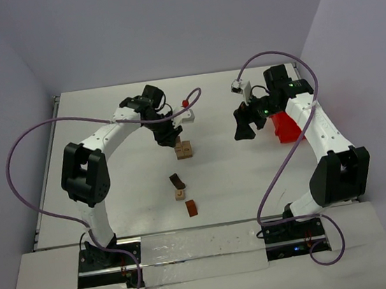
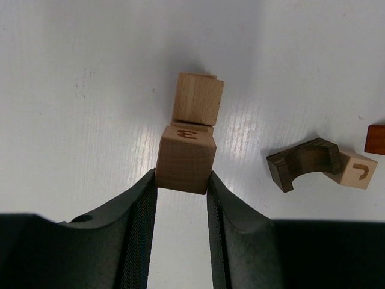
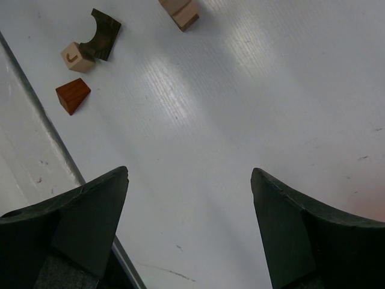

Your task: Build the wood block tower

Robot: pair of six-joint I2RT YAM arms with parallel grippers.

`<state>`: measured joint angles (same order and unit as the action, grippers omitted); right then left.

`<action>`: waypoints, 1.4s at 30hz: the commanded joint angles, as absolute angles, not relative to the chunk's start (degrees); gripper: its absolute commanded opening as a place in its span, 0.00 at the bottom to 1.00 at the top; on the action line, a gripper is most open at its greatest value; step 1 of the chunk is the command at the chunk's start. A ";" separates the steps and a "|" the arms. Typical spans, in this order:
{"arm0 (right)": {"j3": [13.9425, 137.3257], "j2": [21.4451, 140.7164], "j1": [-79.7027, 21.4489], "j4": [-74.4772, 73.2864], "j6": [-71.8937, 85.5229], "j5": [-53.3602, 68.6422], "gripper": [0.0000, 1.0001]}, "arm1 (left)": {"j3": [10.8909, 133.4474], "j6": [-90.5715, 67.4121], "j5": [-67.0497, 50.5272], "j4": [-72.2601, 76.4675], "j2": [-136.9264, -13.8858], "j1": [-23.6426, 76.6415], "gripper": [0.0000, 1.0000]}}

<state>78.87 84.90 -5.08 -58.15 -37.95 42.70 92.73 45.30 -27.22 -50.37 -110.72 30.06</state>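
Left gripper (image 2: 182,176) clamps a light tan lettered cube (image 2: 185,158) at its fingertips; a second tan cube (image 2: 198,99) sits just beyond it on the bench (image 2: 72,90). Off to its right, a dark brown arch (image 2: 301,162) touches another lettered cube (image 2: 359,170). Right gripper (image 3: 189,180) hangs wide open, empty.

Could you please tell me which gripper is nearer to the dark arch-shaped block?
The left gripper. It hangs just beyond the dark arch-shaped block, shut on a tan cube; the right gripper is open, farther away to the block's right.
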 commanded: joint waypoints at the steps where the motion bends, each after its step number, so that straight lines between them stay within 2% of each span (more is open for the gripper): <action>1: 81.31 85.18 -4.75 -57.04 -37.71 42.99 0.89 | 93.97 44.66 -27.35 -48.87 -111.09 30.84 0.30; 42: 81.12 85.25 -4.75 -57.78 -38.50 43.33 0.89 | 91.67 43.07 -25.53 -46.93 -110.39 31.55 0.34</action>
<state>78.87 84.90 -5.09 -58.19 -38.18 42.71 91.72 43.68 -25.44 -48.22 -110.72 31.34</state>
